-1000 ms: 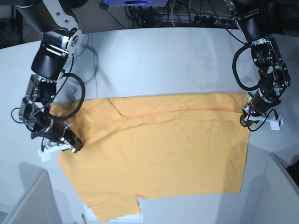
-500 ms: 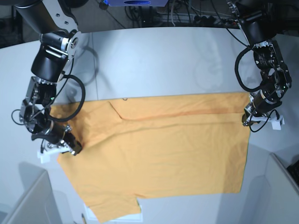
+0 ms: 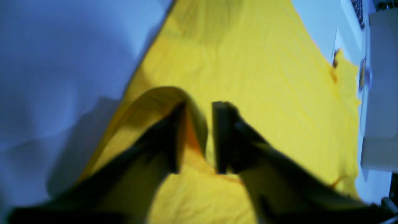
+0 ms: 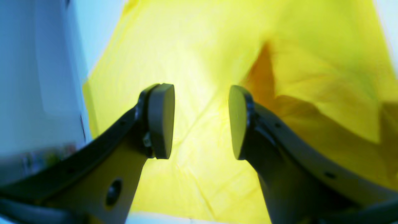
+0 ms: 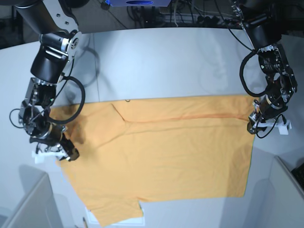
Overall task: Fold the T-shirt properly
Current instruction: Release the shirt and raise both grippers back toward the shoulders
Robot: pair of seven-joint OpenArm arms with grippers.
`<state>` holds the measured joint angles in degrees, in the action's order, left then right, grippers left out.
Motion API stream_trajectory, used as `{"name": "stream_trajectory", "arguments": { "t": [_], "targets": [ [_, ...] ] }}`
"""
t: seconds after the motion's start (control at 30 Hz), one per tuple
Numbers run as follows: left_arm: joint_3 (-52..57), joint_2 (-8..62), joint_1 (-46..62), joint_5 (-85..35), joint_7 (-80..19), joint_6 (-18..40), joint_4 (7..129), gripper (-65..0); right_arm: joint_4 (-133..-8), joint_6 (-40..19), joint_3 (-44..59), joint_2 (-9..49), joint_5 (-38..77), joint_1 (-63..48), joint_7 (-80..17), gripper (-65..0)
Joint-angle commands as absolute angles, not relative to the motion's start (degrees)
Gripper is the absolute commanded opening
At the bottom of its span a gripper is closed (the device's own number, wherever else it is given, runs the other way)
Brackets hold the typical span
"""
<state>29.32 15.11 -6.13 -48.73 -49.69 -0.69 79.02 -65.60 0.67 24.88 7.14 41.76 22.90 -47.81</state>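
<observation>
Orange-yellow cotton fills most of what we see: the T-shirt (image 5: 161,152) lies spread on the pale grey table (image 5: 161,61), plain side up, with a long crease running across its upper part and one short sleeve hanging toward the near edge. Our left gripper (image 3: 199,137) sits at the garment's corner on the base view's right, and from its wrist camera we see a raised fold of the cloth (image 3: 174,102) running up between the two dark fingers (image 3: 168,137), which stand close together but are opening around the fabric in the narrow gap, so this pincer is letting go of the shirt. Beyond its tips the cloth stretches away flat, and bare table lies off to one side of it. Our right gripper (image 4: 202,119) is at the opposite side, low over the sleeve end on the base view's left. Its rounded pads (image 4: 161,119) stand well apart with nothing between them, so it is released, and the yellow cloth lies beneath and ahead of the tips, with a darker orange fold (image 4: 264,77) just past one finger.
</observation>
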Motion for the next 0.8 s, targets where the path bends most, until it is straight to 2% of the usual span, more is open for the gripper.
{"name": "stream_trajectory", "arguments": {
  "t": [0.0, 0.13, 0.23, 0.33, 0.43, 0.57, 0.77],
  "targets": [
    [29.67, 16.04, -7.69, -49.63, -48.75, -0.22, 79.43, -41.1, -67.03, 1.01, 24.92, 8.31, 42.68, 23.96, -46.29, -37.2],
    [29.76, 17.27, -8.40, -49.89, -48.66, 0.04, 80.75, -19.6, -76.00, 1.45, 25.27, 8.40, 42.68, 19.21, -43.56, -38.0],
    [33.10, 17.01, -6.73, -50.07, -48.66, 0.13, 84.70, -10.2, -85.41, 5.76, 26.15, 7.96, 42.68, 12.88, -41.19, -38.0],
    [39.16, 16.48, -1.89, -50.15, -48.75, 0.57, 91.21, -9.4, -91.21, 9.45, 26.68, 7.87, 43.21, 5.85, -37.49, -38.0],
    [43.82, 14.02, 3.74, -50.15, -48.75, 6.20, 95.78, -9.4, -96.75, 9.45, 27.65, 6.11, 44.97, -1.27, -33.45, -38.0],
    [48.48, 11.03, 6.90, -50.15, -48.84, 10.24, 97.01, -9.4, -99.65, 9.45, 29.14, 4.79, 47.60, -4.97, -32.75, -38.0],
    [49.71, 9.27, 11.56, -50.07, -48.75, 12.18, 95.25, -9.4, -100.00, 9.45, 31.52, 1.10, 52.97, -10.33, -32.66, -38.0]
  ]
}}
